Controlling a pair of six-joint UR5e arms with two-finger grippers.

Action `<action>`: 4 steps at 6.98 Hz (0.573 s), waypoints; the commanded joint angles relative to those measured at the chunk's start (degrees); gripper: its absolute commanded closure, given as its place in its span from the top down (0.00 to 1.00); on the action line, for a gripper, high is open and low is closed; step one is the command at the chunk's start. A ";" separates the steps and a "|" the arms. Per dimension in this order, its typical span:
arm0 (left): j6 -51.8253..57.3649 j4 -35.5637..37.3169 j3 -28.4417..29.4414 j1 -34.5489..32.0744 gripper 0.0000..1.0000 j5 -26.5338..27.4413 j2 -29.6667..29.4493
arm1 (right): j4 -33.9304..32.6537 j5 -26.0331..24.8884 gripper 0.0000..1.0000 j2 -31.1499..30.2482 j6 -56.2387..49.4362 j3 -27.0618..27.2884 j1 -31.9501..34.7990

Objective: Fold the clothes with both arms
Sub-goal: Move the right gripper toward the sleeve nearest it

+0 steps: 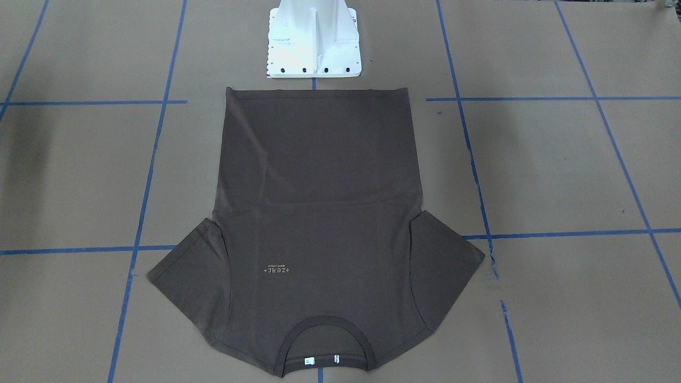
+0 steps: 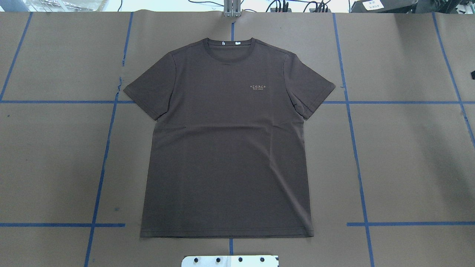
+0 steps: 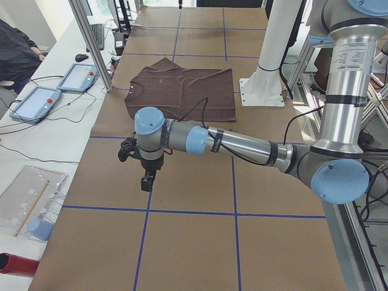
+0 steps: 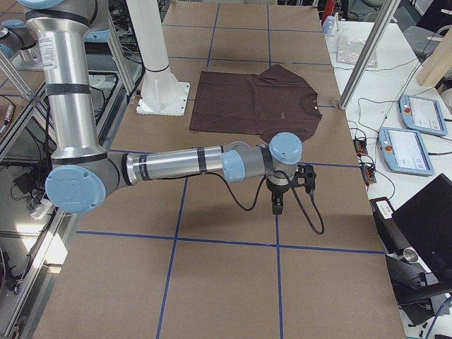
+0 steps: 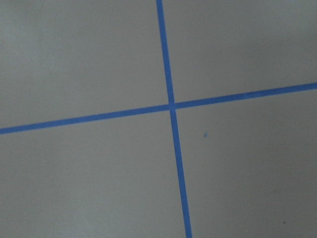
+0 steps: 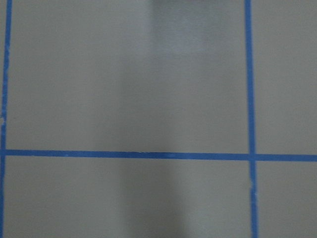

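The dark brown T-shirt (image 2: 226,148) lies flat and spread out, front up, in the middle of the table, its collar (image 2: 230,46) at the far side from the robot and its hem by the pedestal. It also shows in the front view (image 1: 314,213) and both side views (image 3: 182,91) (image 4: 254,102). My left gripper (image 3: 145,180) hangs over bare paper well off the shirt's left side. My right gripper (image 4: 277,206) hangs over bare paper well off its right side. I cannot tell whether either is open or shut. Both wrist views show only brown paper and blue tape.
The white base pedestal (image 1: 313,42) stands just behind the shirt's hem. Blue tape lines (image 2: 107,148) grid the brown paper. Teach pendants (image 3: 36,100) and cables lie on the side table, and an aluminium post (image 3: 91,42) stands at its edge.
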 commanded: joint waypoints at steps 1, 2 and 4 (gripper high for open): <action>0.09 -4.98 2.37 2.90 1.00 0.01 -1.53 | 5.81 -0.63 1.00 7.69 4.83 -5.96 -11.90; 0.27 -9.62 4.14 2.82 1.00 -0.34 -1.35 | 11.00 -1.42 1.00 10.59 5.88 -11.41 -13.41; 0.09 -16.14 4.95 2.99 1.00 -0.34 -1.61 | 12.97 -3.00 1.00 24.18 13.48 -24.93 -13.86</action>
